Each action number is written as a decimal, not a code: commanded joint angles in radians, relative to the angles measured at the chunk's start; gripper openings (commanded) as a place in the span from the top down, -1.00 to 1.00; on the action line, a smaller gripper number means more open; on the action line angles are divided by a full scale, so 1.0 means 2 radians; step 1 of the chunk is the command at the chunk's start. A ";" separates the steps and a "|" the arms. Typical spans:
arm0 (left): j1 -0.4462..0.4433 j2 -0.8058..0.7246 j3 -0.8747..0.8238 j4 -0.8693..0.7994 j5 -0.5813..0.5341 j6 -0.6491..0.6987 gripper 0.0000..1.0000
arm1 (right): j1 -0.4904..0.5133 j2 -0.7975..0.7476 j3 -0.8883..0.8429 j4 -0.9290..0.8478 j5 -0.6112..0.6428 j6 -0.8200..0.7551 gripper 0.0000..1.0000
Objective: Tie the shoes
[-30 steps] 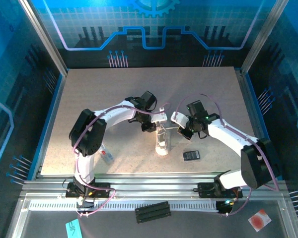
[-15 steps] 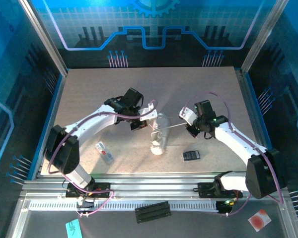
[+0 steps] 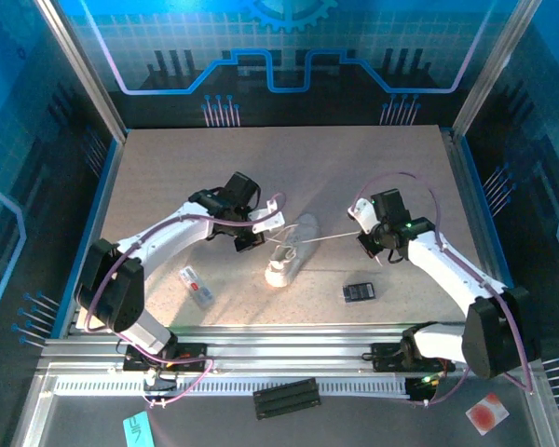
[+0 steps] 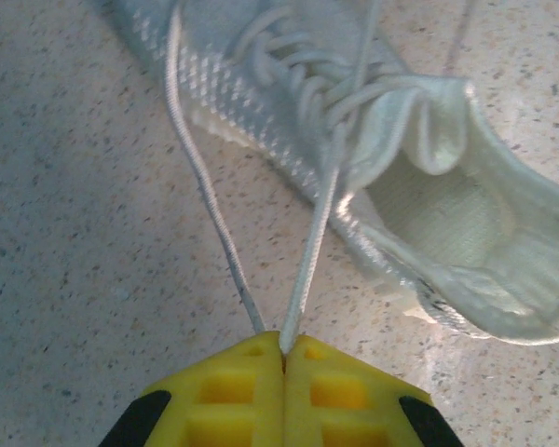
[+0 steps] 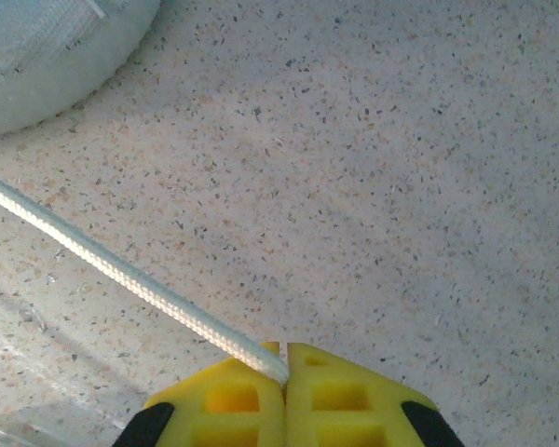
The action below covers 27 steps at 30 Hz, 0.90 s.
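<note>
Both end effectors are clamped tight on lace, with the sneaker sitting mid-worktop!
The small white knit sneaker (image 3: 292,251) lies near the centre of the speckled beige worktop (image 3: 168,186), slanting from 7 to 1 o'clock. At its 10 o'clock, the left end effector (image 4: 282,349) is closed on two strands of thin white lace (image 4: 307,261). Over at 3 o'clock, the right end effector (image 5: 284,358) is pinched shut on one taut strand.

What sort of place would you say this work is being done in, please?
Probably a robot test cell, not a home: two arms bolted to an aluminium rail, a speckled table walled by blue circuit-print panels, and a lone sneaker as the workpiece.
</note>
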State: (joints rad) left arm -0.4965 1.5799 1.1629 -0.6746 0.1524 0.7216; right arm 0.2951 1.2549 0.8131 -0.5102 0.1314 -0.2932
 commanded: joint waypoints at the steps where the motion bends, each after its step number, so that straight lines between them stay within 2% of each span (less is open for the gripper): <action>1: 0.029 0.015 0.001 -0.017 -0.024 -0.035 1.00 | -0.011 -0.010 0.002 -0.033 0.028 0.037 1.00; 10: 0.061 0.057 0.011 -0.047 -0.041 -0.091 1.00 | -0.054 0.041 0.024 -0.070 0.019 0.064 1.00; 19: 0.058 0.031 -0.031 -0.049 0.005 -0.172 1.00 | -0.061 0.149 0.114 -0.110 -0.031 0.088 1.00; 23: 0.046 0.029 -0.040 -0.043 0.019 -0.224 1.00 | -0.030 0.166 0.141 -0.094 -0.084 0.132 1.00; 27: 0.029 0.039 -0.047 -0.022 0.063 -0.314 1.00 | 0.029 0.214 0.165 -0.068 -0.168 0.222 1.00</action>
State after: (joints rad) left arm -0.4183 1.6630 1.0912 -0.6937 0.2214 0.2562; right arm 0.2810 1.6203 1.1072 -0.6590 -0.0635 -0.0067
